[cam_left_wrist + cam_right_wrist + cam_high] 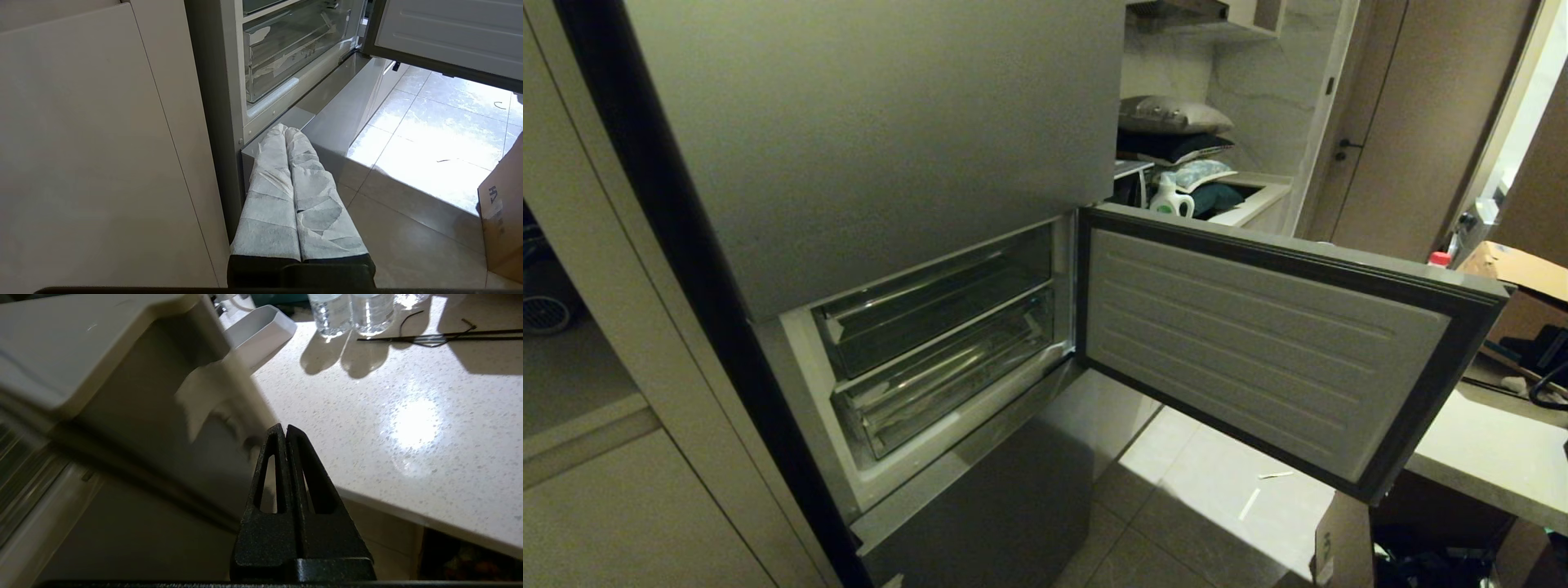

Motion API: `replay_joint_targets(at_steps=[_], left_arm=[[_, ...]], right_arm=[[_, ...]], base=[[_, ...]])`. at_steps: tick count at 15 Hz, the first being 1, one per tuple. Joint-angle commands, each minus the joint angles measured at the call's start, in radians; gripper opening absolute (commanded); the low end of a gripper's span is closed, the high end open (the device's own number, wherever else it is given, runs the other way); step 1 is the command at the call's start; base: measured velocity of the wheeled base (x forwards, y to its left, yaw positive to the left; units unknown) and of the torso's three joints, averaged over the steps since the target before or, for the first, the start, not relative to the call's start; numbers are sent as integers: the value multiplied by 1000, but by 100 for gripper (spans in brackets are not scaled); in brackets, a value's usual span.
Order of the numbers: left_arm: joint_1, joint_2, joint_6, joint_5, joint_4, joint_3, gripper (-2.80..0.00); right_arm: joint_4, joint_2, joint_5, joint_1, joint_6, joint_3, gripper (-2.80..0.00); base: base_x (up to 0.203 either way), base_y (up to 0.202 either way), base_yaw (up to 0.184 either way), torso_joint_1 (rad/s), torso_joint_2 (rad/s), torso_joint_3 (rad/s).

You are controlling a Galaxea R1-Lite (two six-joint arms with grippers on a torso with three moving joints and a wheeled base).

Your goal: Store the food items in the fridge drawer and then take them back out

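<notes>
We see the grey fridge [874, 122] with its middle door [1258, 343] swung wide open, the ribbed white inner liner facing us. Inside the opening sit two clear bins, one above the other; the fridge drawer [947, 384] is the lower one, a wide shallow transparent bin with a ribbed bottom and a thick clear front lip, pushed into the fridge. We cannot make out any food in it. Beyond the open door stands a pale speckled counter [388, 416], with clear water bottles [351, 310] at its far edge. Our right gripper [284, 428] hovers by the door's edge over the counter, its black fingers pressed together, holding nothing. Our left gripper [286, 130], fingers wrapped in white cloth and closed together, hangs low below the fridge drawer.
</notes>
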Motion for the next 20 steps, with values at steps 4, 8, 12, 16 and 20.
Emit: replay_joint_targets(at_steps=[4, 8, 12, 16, 20], left_arm=[[0, 0, 0, 0, 1, 0, -280], [0, 0, 0, 0, 1, 0, -280], [0, 0, 0, 0, 1, 0, -280], [0, 0, 0, 0, 1, 0, -280], [0, 0, 0, 0, 1, 0, -280]], right_arm=[[-6, -31, -37, -32, -1, -3, -280], [-8, 58, -36, -31, -3, -86, -280], [-5, 116, -4, -31, -5, -160, -280], [-5, 113, 115, -25, -17, -121, -280], [-3, 103, 131, -21, -20, -100, -280]], base=[[0, 0, 0, 0, 0, 0], [0, 0, 0, 0, 0, 0], [0, 0, 0, 0, 0, 0], [0, 0, 0, 0, 0, 0], [0, 0, 0, 0, 0, 0]])
